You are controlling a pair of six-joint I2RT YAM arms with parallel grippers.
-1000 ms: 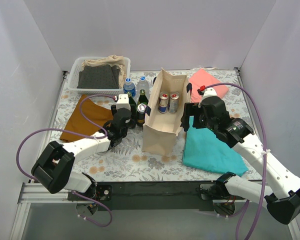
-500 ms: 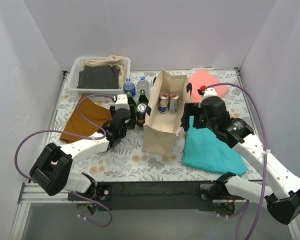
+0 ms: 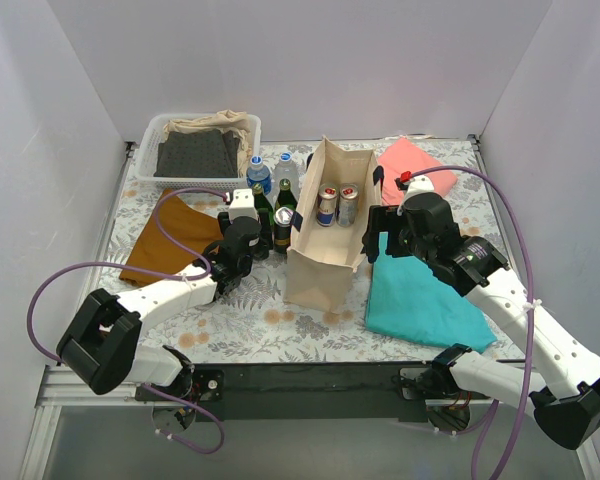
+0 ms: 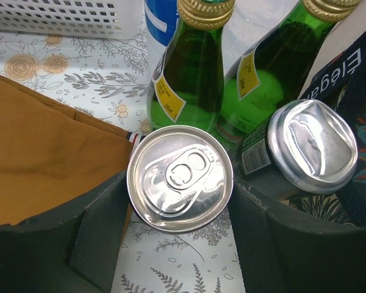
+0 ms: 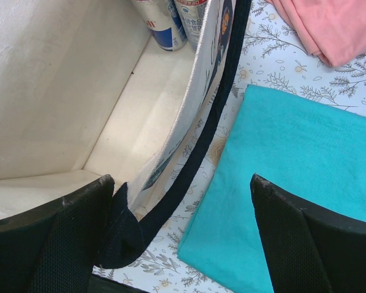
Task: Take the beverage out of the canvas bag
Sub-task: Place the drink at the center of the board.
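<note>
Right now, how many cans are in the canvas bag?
2: left can and right can stand together at the far end of the canvas bag; none seem hidden.

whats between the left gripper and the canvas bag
A dark can with a silver top, beside the canvas bag's navy handle, green bottles behind it; the left wrist view shows it.

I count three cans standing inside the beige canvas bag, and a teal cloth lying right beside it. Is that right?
Not quite. The canvas bag holds two cans, not three. The top external view shows the pair standing side by side at the far end of the bag. The teal cloth does lie right beside it.
</note>
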